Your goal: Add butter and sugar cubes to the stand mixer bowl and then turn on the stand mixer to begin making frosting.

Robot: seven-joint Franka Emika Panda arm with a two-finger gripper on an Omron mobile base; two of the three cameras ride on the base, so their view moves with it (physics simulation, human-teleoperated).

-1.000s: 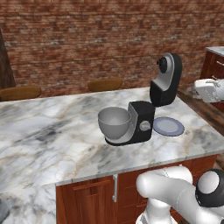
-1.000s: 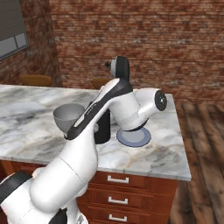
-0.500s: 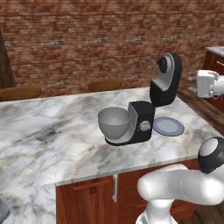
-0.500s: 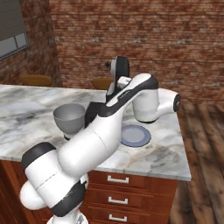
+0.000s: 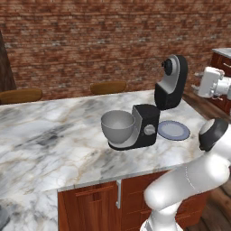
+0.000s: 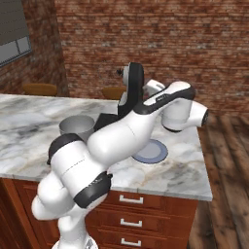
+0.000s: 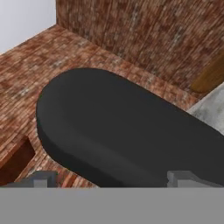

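Note:
The stand mixer [image 5: 145, 126] has a squat black body with a grey side knob, standing mid-counter. Its grey stand mixer bowl [image 5: 118, 126] sits on its left, and shows again as the bowl [image 6: 77, 128] left of my arm. My gripper [image 5: 199, 83] hangs to the right of the counter, level with the mixer's raised black-and-grey head [image 5: 172, 82] and pointing at it. In the hand view the gripper [image 7: 112, 178] is open, with one fingertip [image 7: 43, 178] at each side and the mixer head's black rounded top [image 7: 122, 135] close ahead. The butter and sugar cubes are out of view.
A flat grey-blue plate [image 5: 173, 130] lies right of the mixer, near the counter's right edge, and shows as the plate [image 6: 152, 151] under my arm. The marble counter [image 5: 54, 140] stretches wide to the left. A brick wall stands behind, with wooden stools beyond the counter.
My arm has swung up: the elbow has risen beside the counter's right end. The hand has edged up and left towards the mixer's raised head. The jaws stay open.

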